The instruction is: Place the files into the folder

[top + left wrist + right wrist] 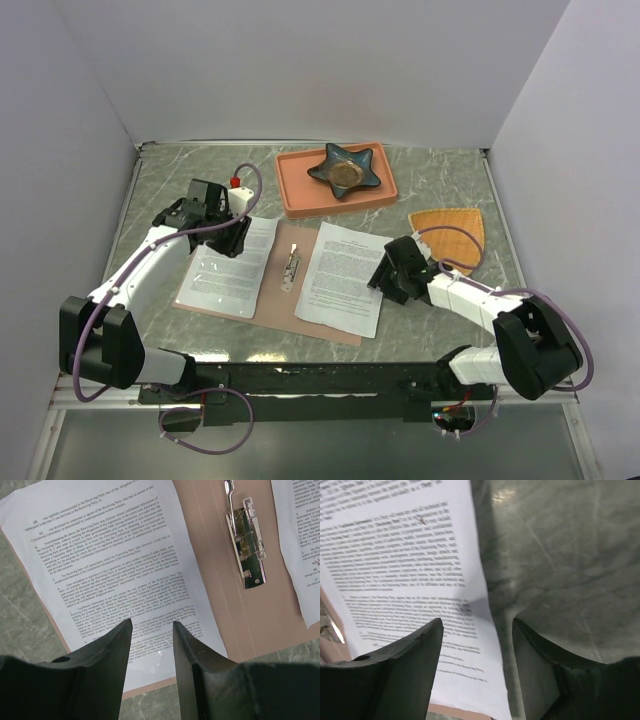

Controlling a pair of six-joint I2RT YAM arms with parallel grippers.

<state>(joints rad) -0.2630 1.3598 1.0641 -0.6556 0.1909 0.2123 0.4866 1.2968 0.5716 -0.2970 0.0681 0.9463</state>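
Note:
The folder (272,302) lies open and flat on the table, its silver clip (291,268) at the spine. One printed sheet of the files (228,268) rests on the left flap, another sheet (340,278) on the right flap, overhanging its right side. My left gripper (226,240) hovers over the left sheet (110,570), open with nothing between its fingers (116,645). The clip (245,545) shows at its upper right. My right gripper (386,274) sits at the right sheet's outer edge. In the right wrist view that sheet (405,570) has its slightly raised edge running between the open fingers (422,645).
A salmon-orange tray (296,196) holding a dark star-shaped dish (345,170) stands at the back. An orange fan-shaped mat (452,232) lies right of the folder, behind the right arm. The grey marbled table (560,555) is walled in white on three sides.

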